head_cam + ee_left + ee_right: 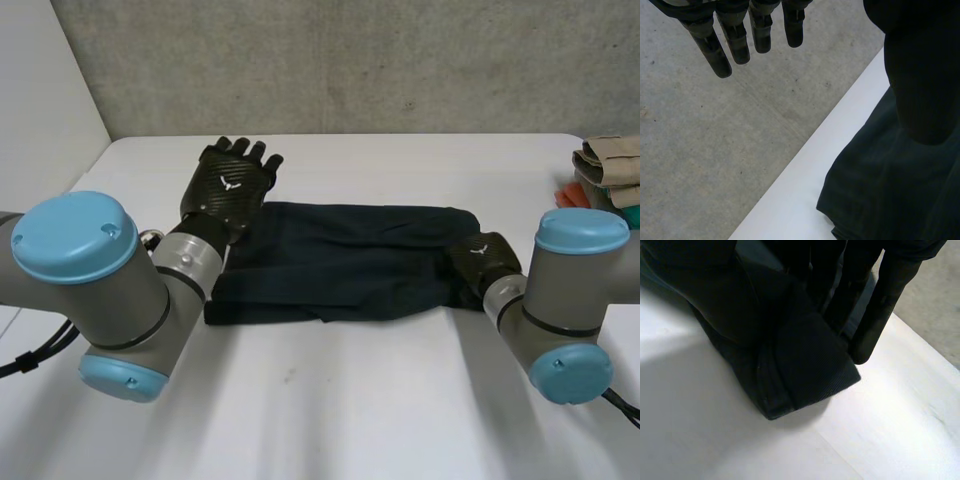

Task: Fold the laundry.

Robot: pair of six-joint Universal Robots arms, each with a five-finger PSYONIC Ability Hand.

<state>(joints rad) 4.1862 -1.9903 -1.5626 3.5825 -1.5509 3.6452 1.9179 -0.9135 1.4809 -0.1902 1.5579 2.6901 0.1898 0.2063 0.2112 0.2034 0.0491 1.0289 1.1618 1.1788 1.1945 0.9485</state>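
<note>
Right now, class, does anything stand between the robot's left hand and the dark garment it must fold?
Nothing visible does. The left hand hovers open over the left end of the dark garment; the right hand pinches its right end.

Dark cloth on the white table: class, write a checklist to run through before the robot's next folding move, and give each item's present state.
1. Left hand free: ok. Its fingers are straight and hold nothing, raised by the far left corner of the dark cloth.
2. Right hand has a grip: ok. Thumb and fingers pinch the cloth's right end.
3. Cloth wholly on the white table: ok.
4. Cloth layers lined up: not ok. The near edge looks uneven and creased.
5. Folded pile at the table's right edge out of the way: ok. It lies apart from the cloth.
</note>
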